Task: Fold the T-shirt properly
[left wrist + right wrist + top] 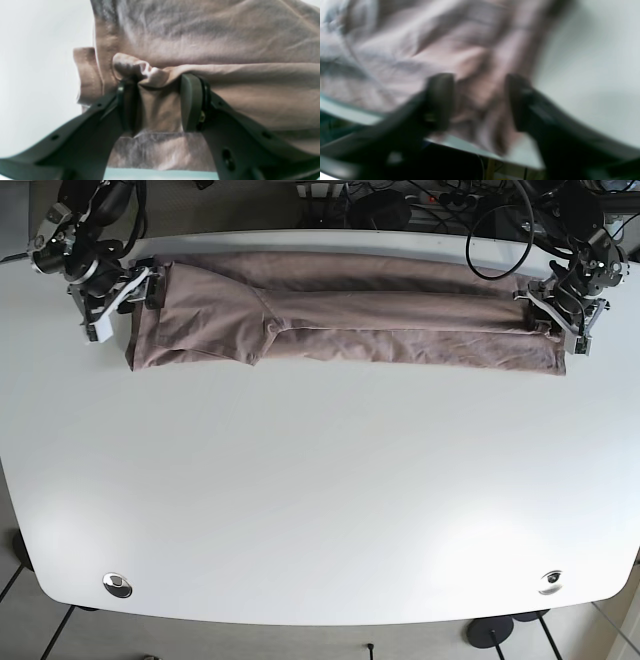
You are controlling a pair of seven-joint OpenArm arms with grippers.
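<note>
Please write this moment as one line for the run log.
stage: mid-fold | T-shirt: long folded band at far edge of table | left gripper: around bunched fabric | right gripper: at other end, view blurred

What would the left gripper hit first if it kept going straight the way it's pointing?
The T-shirt: the left gripper already has a bunched fold between its fingers, so more fabric lies directly ahead, with the table probably just under it.
</note>
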